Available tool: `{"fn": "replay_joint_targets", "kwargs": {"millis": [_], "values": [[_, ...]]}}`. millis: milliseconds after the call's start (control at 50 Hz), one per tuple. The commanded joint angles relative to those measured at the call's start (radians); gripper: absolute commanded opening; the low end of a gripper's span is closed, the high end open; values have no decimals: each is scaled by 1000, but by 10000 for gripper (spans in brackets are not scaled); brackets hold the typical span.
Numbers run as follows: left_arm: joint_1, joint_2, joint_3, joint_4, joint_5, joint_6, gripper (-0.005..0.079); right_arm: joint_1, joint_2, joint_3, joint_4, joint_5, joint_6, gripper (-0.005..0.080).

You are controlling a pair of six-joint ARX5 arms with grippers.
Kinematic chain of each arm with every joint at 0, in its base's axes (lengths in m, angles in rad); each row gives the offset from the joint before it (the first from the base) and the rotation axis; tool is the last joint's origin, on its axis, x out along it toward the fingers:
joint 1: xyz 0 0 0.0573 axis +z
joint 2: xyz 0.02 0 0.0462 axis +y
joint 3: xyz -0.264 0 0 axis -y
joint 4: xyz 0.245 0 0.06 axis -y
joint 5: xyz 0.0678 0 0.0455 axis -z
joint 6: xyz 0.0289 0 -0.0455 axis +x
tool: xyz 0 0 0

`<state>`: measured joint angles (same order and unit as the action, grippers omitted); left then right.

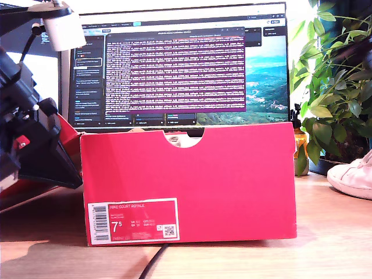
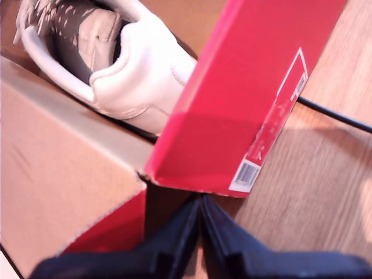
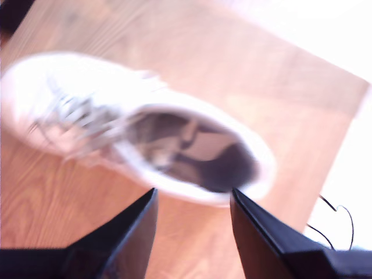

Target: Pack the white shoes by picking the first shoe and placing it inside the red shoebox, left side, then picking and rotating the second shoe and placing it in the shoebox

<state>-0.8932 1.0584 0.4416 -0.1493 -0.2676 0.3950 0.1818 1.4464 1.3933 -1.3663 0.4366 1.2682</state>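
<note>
1 white shoe (image 2: 131,70) already lies inside the red shoebox (image 1: 192,180). The other white shoe (image 3: 145,139) rests on the desk (image 3: 244,87), at the exterior view's right edge, well apart from the box. It looks light, with soft leather and a stiff sole, so the heel collar seems the best place to grip. My second gripper (image 3: 192,200) hovers over that heel, jaws apart. My first gripper (image 2: 200,209) is near the box corner, jaws together. A black cable (image 2: 337,116) and a potted plant (image 1: 334,87) are nearby.
</note>
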Motion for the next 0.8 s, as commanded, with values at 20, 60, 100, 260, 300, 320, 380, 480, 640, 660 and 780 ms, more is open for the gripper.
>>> {"fn": "replay_joint_targets", "kwargs": {"millis": [20,60,100,260,300,320,380,480,640,660,780], "values": [[1,8,11,7,1,-6,-19,-27,-37,-66,0,9,18,424],[1,8,11,8,1,-6,-19,-39,-57,-81,0,8,23,447],[1,8,11,7,2,-6,-19,-51,-74,-100,0,8,28,467],[1,8,11,8,1,-6,-19,-76,-90,-138,0,-8,49,542],[1,8,11,8,1,-6,-19,-81,-90,-148,0,-11,55,542],[1,8,11,8,1,-6,-19,-82,-89,-152,0,-11,61,542],[1,8,11,8,1,-6,-19,-86,-89,-165,0,-12,77,541],[1,8,11,8,2,-6,-19,-96,-88,-188,8,-12,92,541],[1,8,11,8,1,-6,-19,-111,-88,-235,85,-48,86,541],[1,8,11,8,1,-6,-19,-112,-88,-243,94,-53,86,541],[1,8,11,8,1,-6,-19,-113,-88,-293,148,-65,87,541]]}}
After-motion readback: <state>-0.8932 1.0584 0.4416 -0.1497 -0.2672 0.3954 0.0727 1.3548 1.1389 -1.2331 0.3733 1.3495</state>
